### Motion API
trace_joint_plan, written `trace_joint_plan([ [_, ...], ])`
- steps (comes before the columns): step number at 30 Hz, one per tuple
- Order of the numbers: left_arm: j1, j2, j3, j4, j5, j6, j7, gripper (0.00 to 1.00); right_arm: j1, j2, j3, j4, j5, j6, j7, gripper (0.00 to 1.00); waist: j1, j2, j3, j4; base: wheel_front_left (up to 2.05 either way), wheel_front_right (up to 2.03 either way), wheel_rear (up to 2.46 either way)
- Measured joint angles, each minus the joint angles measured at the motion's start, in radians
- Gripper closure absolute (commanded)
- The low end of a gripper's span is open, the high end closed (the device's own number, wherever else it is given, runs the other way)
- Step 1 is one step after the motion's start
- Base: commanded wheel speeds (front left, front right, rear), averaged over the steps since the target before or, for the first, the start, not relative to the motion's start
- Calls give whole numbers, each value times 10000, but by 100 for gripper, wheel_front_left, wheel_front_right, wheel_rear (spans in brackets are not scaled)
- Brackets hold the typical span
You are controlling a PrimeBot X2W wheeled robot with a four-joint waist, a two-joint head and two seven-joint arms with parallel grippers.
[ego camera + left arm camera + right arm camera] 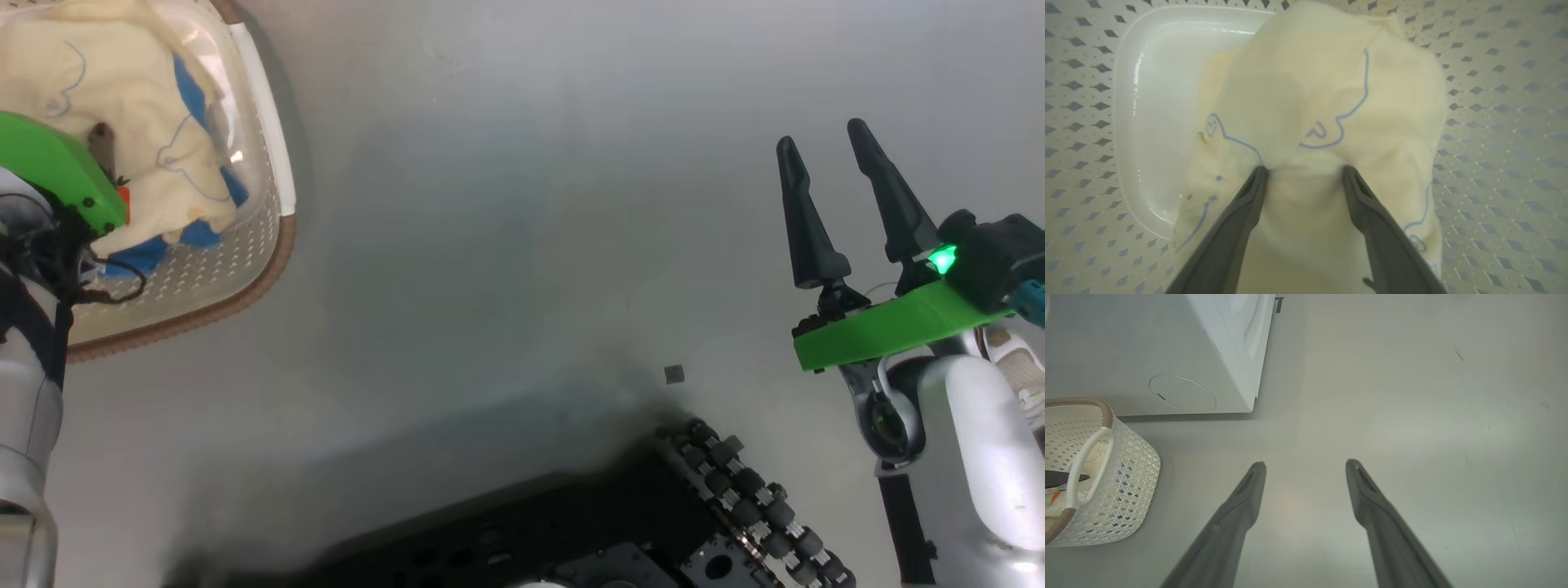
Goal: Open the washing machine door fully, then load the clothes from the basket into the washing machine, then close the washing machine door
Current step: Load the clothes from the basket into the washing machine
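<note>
Here, the left tool [1304, 170], spread wide, presses its tips into the clothes [1327, 94].

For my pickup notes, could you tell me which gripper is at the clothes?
The left gripper: its open fingers press into the cream-yellow cloth inside the basket; the right gripper hangs open above the floor.

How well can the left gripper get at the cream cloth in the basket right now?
Likely yes: the left gripper sits inside the basket, jaws open, fingertips pressed against the cream cloth, nothing in between.
</note>
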Motion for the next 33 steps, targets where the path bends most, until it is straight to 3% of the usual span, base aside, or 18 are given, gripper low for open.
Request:
trace_joint_plan([
  [3, -70, -35, 96, 15, -155, 71, 401, 0, 2, 0, 52, -73, 38, 0, -2, 0, 0, 0, 166, -80, 0, 0, 0],
  [5, -97, -54, 153, 13, -234, 92, 316, 100, 1, 0, 77, -148, 102, 0, -2, 0, 0, 1, 290, -172, 0, 0, 0],
  [11, -117, -102, 142, -8, -234, 48, 242, 100, 1, 0, 48, -190, 169, 0, -2, 0, -1, 1, 349, -205, 0, 0, 0],
  [17, 59, -401, 159, 105, -399, -10, -545, 100, 0, 0, -86, -242, 171, 0, -2, 0, 0, 0, 192, -10, 0, 0, 0],
  [27, 941, -949, 508, 173, -1089, -431, -2295, 100, -6, -2, -443, -245, -50, 0, 4, 0, 0, 0, -527, 553, 0, 0, 0],
  [33, 1512, -1244, 460, 104, -1202, -453, -3501, 100, 10, -2, -629, -171, -288, 0, 94, 0, -1, 0, -1269, 883, 0, 0, 0],
])
